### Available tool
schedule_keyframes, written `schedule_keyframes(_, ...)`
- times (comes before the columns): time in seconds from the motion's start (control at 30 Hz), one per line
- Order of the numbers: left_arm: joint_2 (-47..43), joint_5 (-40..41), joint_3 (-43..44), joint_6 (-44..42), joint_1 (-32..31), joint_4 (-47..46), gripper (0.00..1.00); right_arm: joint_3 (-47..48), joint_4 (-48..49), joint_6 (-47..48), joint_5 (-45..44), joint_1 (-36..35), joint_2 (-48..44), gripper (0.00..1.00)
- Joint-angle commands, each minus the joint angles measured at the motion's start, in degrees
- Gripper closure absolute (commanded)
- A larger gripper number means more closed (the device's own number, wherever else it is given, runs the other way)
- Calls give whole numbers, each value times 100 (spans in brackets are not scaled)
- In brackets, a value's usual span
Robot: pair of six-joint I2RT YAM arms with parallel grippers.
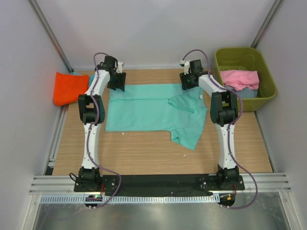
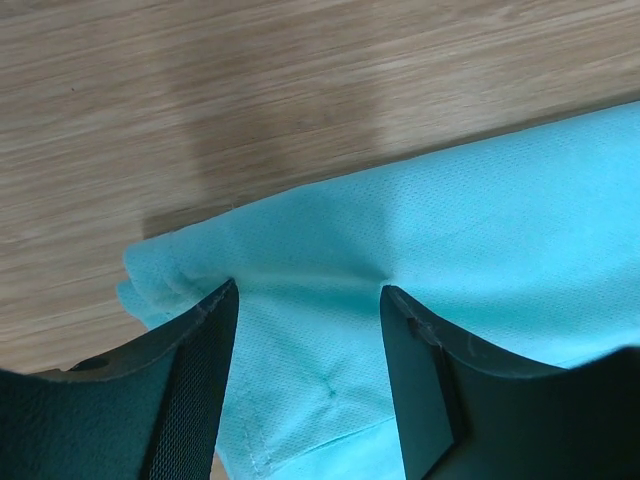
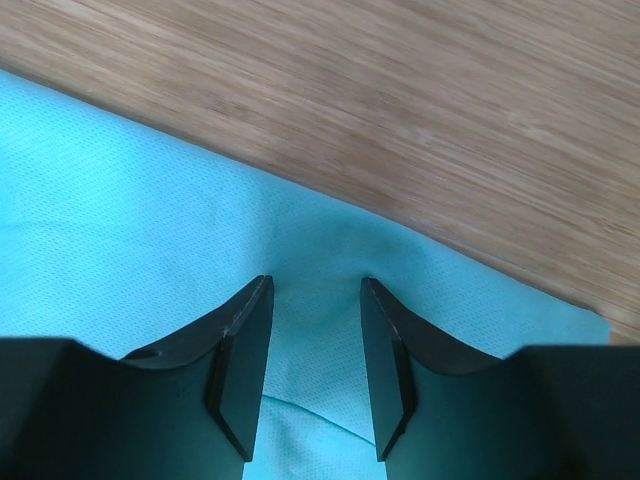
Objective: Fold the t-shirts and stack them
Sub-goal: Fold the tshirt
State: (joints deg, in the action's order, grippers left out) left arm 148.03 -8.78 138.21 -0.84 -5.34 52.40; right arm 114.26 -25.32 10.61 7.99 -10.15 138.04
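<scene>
Top external view: the teal t-shirt (image 1: 144, 112) lies spread on the wooden table (image 1: 144, 153) between the two arms, its right side doubled over so that one sleeve and a flap point toward the near edge. The left gripper (image 1: 116, 80) sits over the shirt's far left corner and the right gripper (image 1: 188, 80) over its far right edge. From above, both sets of fingertips show at the shirt's far edge.

The left wrist camera shows the jaws standing apart, with teal cloth (image 2: 480, 220) lying in the gap and a crease running from one fingertip to the other. The corner bunches into a small wad just beside the left finger (image 2: 190, 390). Whether the tips press the fabric cannot be told.

The right wrist camera shows the same state – jaws apart, narrower, over flat teal cloth (image 3: 120, 200) near its edge, with bare wood beyond. The frame crops the finger bases in both wrist views.

An orange t-shirt (image 1: 69, 87) lies folded at the table's left edge, partly off the wood. A pink t-shirt (image 1: 240, 78) lies in the olive bin (image 1: 240, 50) at far right, over a pale blue t-shirt (image 1: 249, 92) – only a strip of it shows.
</scene>
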Motion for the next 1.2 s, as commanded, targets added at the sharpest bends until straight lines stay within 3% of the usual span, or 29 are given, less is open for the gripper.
schedule_keyframes(0.0, -385, 139, 320, -48, -2, -152, 40, 247, 1, 151, -288, 31, -232, 53)
schedule_keyframes(0.1, -1212, 358, 75, -13, -63, -134, 39, -130, 18, 204, -421, 22, -1110, 50)
schedule_keyframes(0.13, -1893, 394, -265, -4, -81, -186, 38, -297, 36, 248, -430, 5, -1373, 49)
schedule_keyframes(0.2, -2565, 359, -627, -39, -81, -126, 36, -999, 124, 327, -482, -48, -2305, 47)
schedule_keyframes(0.27, -3488, 158, -1426, -248, -90, -29, 35, -1805, -85, 502, -212, -92, -3234, 44)
schedule_keyframes(0.3, -3769, 79, -1794, -328, -90, 76, 34, -2115, -209, 669, 364, -118, -3561, 44)
schedule_keyframes(0.43, -5341, 8, -3710, -619, -90, -2, 35, -3846, -728, 2395, 1160, -285, -4977, 43)
schedule_keyframes(0.57, -6379, -98, -5598, -786, -90, -343, 38, -5786, -720, 3418, 864, -837, -6444, 43)
schedule_keyframes(0.67, -7013, -2, -6261, -646, -90, -608, 38, -6562, -685, 3536, 450, -1163, -6903, 44)
schedule_keyframes(0.83, -7411, 200, -7071, -391, -81, -775, 40, -7311, -815, 3438, 353, -1805, -7738, 47)
schedule_keyframes(1.17, -7200, 245, -7204, -355, -63, -758, 39, -8095, -1141, 4300, 212, -2438, -8504, 47)
